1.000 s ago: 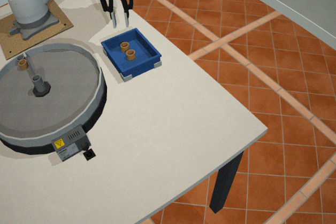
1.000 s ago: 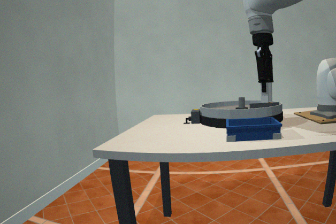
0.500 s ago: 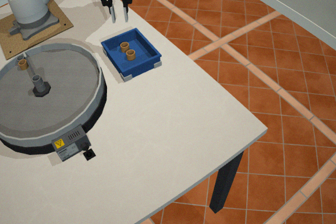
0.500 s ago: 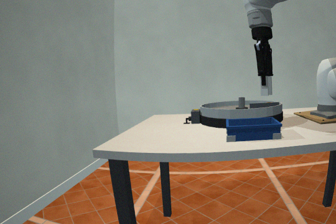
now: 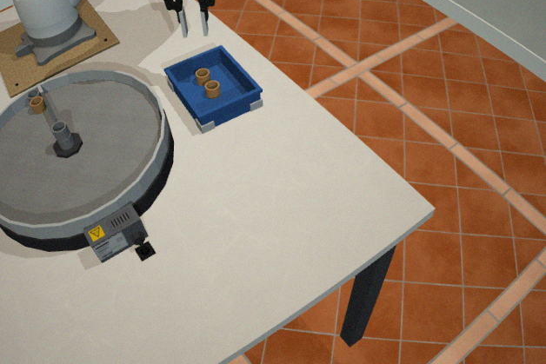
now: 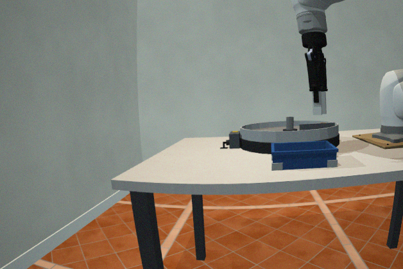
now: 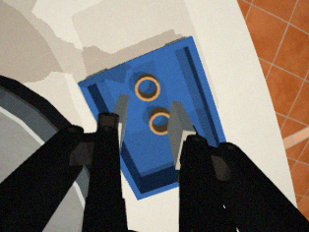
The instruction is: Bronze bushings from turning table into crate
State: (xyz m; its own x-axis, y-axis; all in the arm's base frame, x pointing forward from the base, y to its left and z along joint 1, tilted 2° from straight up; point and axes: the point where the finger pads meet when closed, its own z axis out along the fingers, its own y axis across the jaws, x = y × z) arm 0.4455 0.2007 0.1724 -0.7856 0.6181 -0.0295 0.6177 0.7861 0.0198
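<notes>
Two bronze bushings stand in the blue crate (image 5: 234,102) (image 6: 304,159) (image 7: 153,152): one bushing (image 5: 203,76) (image 7: 147,88) nearer the arm's base, the other bushing (image 5: 212,89) (image 7: 158,122) close beside it. A third bronze bushing (image 5: 37,104) stands on the turning table (image 5: 114,130) (image 6: 260,134) near its rim, beside the divider bar. A steel bushing (image 5: 33,95), partly hidden, is right behind it. My gripper (image 5: 194,36) (image 6: 319,113) (image 7: 148,112) is open, partway, and empty. It hangs well above the crate's level.
A raised rim surrounds the turning table, with a grey hub post (image 5: 63,136) (image 6: 289,123) in its middle and a divider bar (image 5: 50,106) running to the rim. A drive box (image 5: 116,232) (image 6: 234,139) sits on its outer side. The arm's base plate (image 5: 99,46) (image 6: 371,140) lies behind.
</notes>
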